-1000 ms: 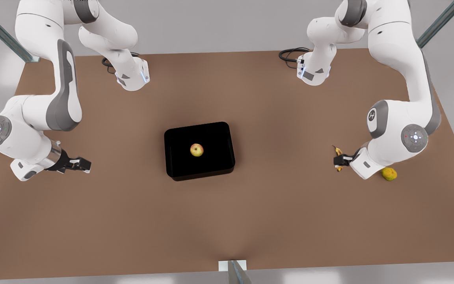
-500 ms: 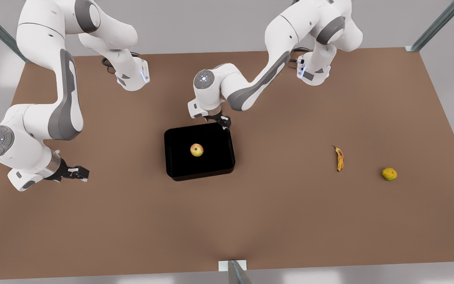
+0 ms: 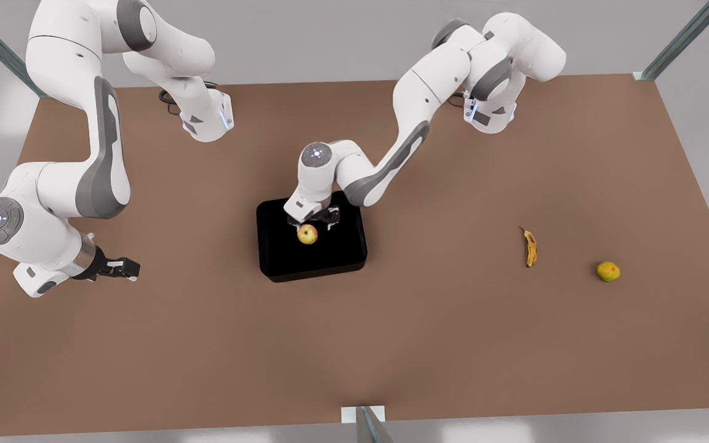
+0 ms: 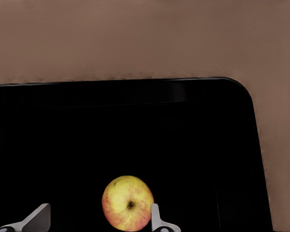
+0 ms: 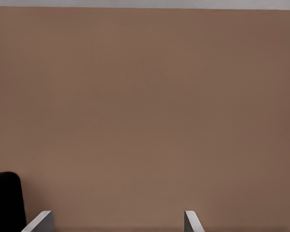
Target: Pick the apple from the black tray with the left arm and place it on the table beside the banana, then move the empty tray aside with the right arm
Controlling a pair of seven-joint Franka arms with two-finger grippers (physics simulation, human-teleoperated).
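Glossy black, the black tray (image 3: 280, 258) lies near the middle of the brown worktop (image 3: 428, 320), and the apple (image 3: 307, 234) rests inside it, on the tray floor, clear of the walls; the pick is judged to be the step in hand, not yet closed. The left gripper (image 3: 312, 219) is seen in the front view directly over the apple, at the end of the arm that reaches in from the front view's right; in the left wrist view its fingers (image 4: 157, 220) are spread, one just beside the apple (image 4: 128, 203) and the other well off to the far side, so the fruit sits off-centre in the gap and nothing is gripped yet. The next move is judged to call for a small sideways correction to centre the apple, a last descent, and a closing of the fingers before any lift; an uncentred close could roll the fruit across the slick tray. The banana (image 3: 530, 247) lies well apart toward the front view's right, with a duller yellow-green fruit (image 3: 607, 271) beyond it. The right gripper (image 3: 122, 268) waits low over bare worktop at the front view's left; its fingers (image 5: 38, 223) are parted and hold nothing, with a corner of the tray (image 5: 5, 203) at the view's edge.
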